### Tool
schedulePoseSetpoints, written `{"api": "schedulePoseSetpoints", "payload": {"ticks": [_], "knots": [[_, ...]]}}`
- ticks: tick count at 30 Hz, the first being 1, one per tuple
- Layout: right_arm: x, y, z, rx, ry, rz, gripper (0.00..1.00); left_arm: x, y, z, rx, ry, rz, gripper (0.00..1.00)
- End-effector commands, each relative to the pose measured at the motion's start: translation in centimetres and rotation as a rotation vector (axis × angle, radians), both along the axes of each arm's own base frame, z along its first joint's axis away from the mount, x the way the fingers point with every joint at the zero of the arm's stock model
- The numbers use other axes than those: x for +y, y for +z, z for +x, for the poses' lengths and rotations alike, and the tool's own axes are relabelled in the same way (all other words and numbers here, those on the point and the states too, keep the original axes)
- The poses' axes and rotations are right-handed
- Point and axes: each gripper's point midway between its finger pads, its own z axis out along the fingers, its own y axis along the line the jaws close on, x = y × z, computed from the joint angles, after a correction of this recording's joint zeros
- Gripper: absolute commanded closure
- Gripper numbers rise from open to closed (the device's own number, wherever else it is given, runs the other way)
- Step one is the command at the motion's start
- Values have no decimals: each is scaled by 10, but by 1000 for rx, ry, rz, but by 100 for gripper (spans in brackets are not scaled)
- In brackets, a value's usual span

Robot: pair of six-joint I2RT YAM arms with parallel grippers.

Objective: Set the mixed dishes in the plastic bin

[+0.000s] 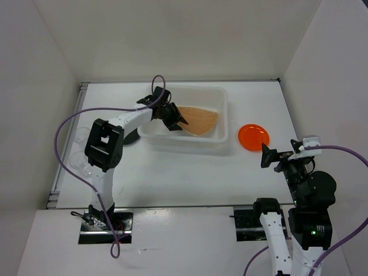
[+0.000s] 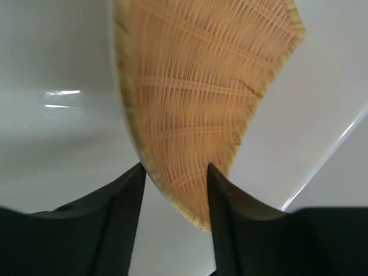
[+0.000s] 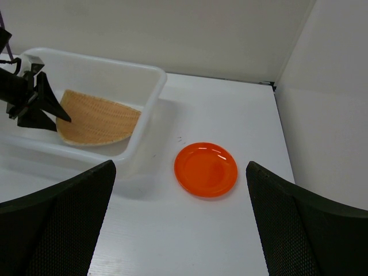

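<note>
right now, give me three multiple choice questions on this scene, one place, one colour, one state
1. Where is the orange plate? A on the table right of the plastic bin; B inside the bin; C in a gripper.
2. What colour is the basket tray? A black; B tan; C white.
3. The left gripper is: A shut over the table; B not in view; C open around the tray.
Answers: 1 A, it lies outside the bin wall. 2 B, its weave is tan. 3 C, both fingers are spread around its corner.
</note>
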Motion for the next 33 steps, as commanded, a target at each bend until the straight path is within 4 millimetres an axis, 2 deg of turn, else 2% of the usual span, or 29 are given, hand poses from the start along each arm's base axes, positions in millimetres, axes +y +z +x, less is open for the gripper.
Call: {"api": "schedulePoseSetpoints", "payload": {"ticks": [1,5,6,8,9,11,12,14,15,16,17,18,19,20,21,22,23,24,25,26,27,28,29,31,32,33], "knots": [[1,8,0,-38,2,7,2,-13,21,9,-91,-50,-62,43],[1,8,0,-38,2,7,2,-12,25,9,-103,-72,-48,21],[1,8,0,-38,2,7,2,-10,36,8,-122,-66,-47,18],[3,9,3,-35,14,7,2,-6,64,12,-198,-59,-36,7],[3,9,3,-35,14,7,2,0,100,15,-283,-29,-39,2],[6,4,11,0,36,8,2,3,145,16,-406,-46,-46,0],[5,-6,26,59,36,12,2,7,182,12,-480,-48,-55,0],[6,-21,45,143,48,7,2,17,210,7,-564,-94,-18,0],[8,-44,66,260,59,14,2,25,224,3,-593,-104,-2,0],[4,-55,75,310,42,15,2,32,221,-7,-565,-123,37,0],[2,-60,83,334,30,14,2,44,224,-8,-566,-120,60,0],[4,-59,89,329,39,12,2,55,232,-18,-586,-131,80,0],[3,-64,93,351,41,-3,2,61,232,-27,-582,-142,81,0],[4,-63,97,359,43,-15,2,76,230,-30,-577,-127,87,0],[1,-64,100,380,30,-17,2,89,221,-46,-560,-123,95,0],[-1,-80,108,449,18,-17,2,99,217,-53,-553,-122,98,0],[-4,-84,112,473,9,-30,2,109,212,-58,-548,-110,110,0],[-12,-93,116,513,-26,-57,2,123,220,-68,-575,-92,109,0],[-19,-110,124,577,-53,-72,2,130,202,-77,-532,-88,113,0],[-23,-112,131,595,-63,-94,2,135,198,-83,-523,-82,109,0],[-31,-115,138,610,-80,-134,2,143,203,-92,-538,-66,101,0],[-37,-125,154,643,-88,-143,2,147,189,-99,-506,-63,101,0],[-40,-118,166,630,-90,-136,2,151,192,-103,-510,-50,91,0],[-45,-121,187,630,-80,-99,2,155,192,-104,-509,-40,84,0],[-47,-133,198,673,-70,-71,2,158,197,-103,-519,-32,78,0],[-46,-143,201,701,-50,-53,2,161,197,-102,-509,-35,77,0]]}}
